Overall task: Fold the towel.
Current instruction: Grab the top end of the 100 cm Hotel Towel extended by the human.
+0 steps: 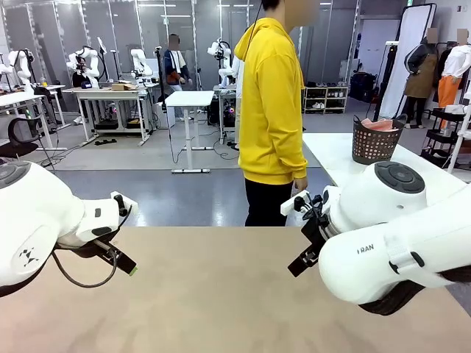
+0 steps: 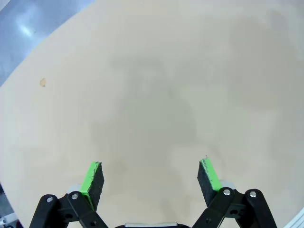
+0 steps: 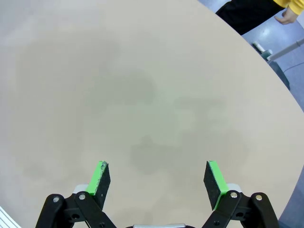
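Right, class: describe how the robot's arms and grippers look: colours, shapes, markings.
The left arm and right arm are rounded white shells; the right carries a dark cap and lettering. A black cable hangs under the left. The left gripper and right gripper have black fingers, green pads.

Smooth matt tabletop [image 2: 152, 71], perforated plastic basket [image 1: 372, 148], pink cloth towel [image 1: 380, 124].

We find the person [image 1: 272, 103] standing behind the table [image 1: 213, 294]; behind to the right, the towel [image 1: 380, 125] lies in the basket [image 1: 372, 147] on a second table [image 1: 331, 154].
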Tool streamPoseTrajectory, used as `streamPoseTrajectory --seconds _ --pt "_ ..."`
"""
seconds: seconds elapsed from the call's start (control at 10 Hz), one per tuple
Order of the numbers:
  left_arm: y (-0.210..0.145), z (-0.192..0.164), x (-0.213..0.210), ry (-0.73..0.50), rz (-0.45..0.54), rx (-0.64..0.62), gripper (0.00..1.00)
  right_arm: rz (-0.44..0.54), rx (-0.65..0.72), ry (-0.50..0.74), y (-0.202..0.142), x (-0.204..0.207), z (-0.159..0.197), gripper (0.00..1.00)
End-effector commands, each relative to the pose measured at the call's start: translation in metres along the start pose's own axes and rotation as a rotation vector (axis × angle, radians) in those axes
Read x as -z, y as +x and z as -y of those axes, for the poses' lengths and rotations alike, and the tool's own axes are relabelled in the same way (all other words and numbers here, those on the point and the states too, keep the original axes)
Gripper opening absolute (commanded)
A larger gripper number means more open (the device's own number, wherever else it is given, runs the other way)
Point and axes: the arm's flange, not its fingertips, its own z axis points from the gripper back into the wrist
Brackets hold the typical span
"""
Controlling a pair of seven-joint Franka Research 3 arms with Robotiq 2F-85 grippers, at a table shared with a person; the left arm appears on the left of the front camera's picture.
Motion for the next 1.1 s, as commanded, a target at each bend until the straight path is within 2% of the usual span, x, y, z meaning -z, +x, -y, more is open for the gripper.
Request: streamPoseTrajectory --seconds 0.0,0.1,0.2,0.3,0.5,0.6,0.8,1.0 --pt "0.023 -0.013 -0.031 -0.008 -0.036 -0.009 1.00 -0.039 0.018 0.084 0.020 -0.031 0.023 1.00" --pt "0.030 -0.026 -0.048 -0.067 -0.043 -0.058 1.00 -0.043 0.066 0.186 0.031 -0.046 0.037 1.00" --pt "0.037 -0.042 -0.069 -0.142 -0.051 -0.114 1.00 -0.042 0.085 0.200 0.042 -0.059 0.053 1.00" --pt "0.041 -0.057 -0.089 -0.217 -0.042 -0.158 1.00 -0.036 0.108 0.295 0.048 -0.074 0.067 1.00" --pt "0.037 -0.090 -0.130 -0.432 0.023 -0.252 1.00 0.043 0.229 0.531 0.044 -0.109 0.105 1.00" --pt "0.025 -0.107 -0.151 -0.589 0.074 -0.273 1.00 0.080 0.304 0.656 0.029 -0.124 0.125 1.00" --pt "-0.013 -0.140 -0.181 -0.787 0.174 -0.325 1.00 0.185 0.393 0.842 -0.011 -0.152 0.154 1.00" --pt "-0.075 -0.173 -0.208 -0.960 0.318 -0.388 1.00 0.277 0.493 0.973 -0.072 -0.175 0.177 1.00"
